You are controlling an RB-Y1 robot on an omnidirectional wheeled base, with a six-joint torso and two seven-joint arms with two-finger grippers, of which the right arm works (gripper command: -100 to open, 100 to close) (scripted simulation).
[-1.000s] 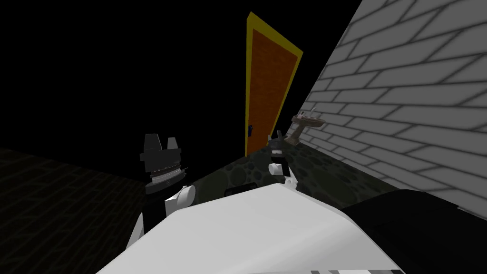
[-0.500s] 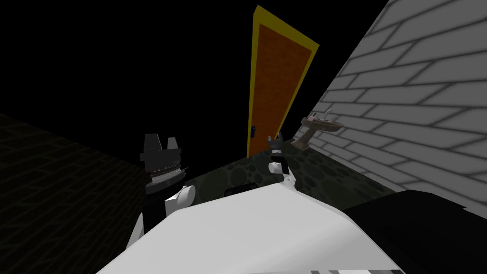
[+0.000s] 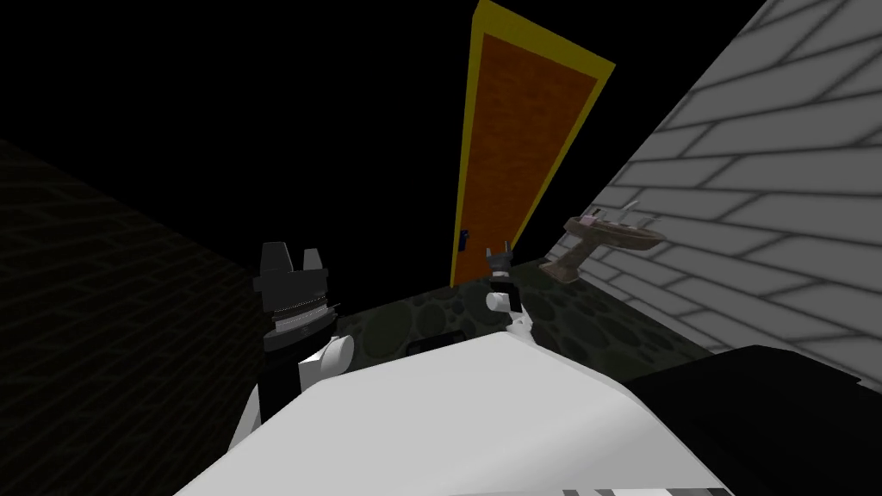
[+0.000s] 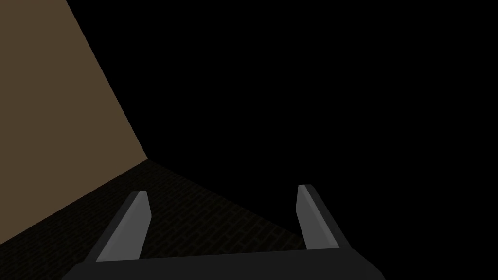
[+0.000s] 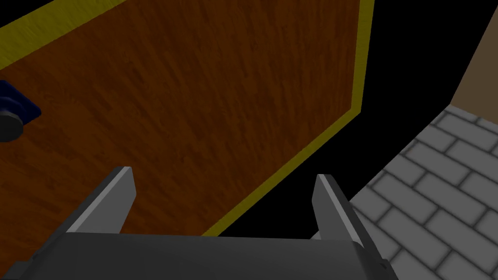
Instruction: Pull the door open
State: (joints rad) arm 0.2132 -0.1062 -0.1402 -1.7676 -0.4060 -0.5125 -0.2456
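Right tool (image 5: 223,174) wide open, empty, facing the door (image 5: 194,97); left tool (image 4: 222,190) likewise wide

A pale brick wall (image 3: 758,172) runs along the right, lit grey-white. A brownish pedestal sink (image 3: 607,234) stands just beside it. The floor (image 3: 431,314) ahead is dark, patterned with rounded stones. To the left lies a dim brick surface (image 3: 103,301), and above it a black area (image 3: 215,103). The left wrist view shows a flat tan wall (image 4: 53,97).
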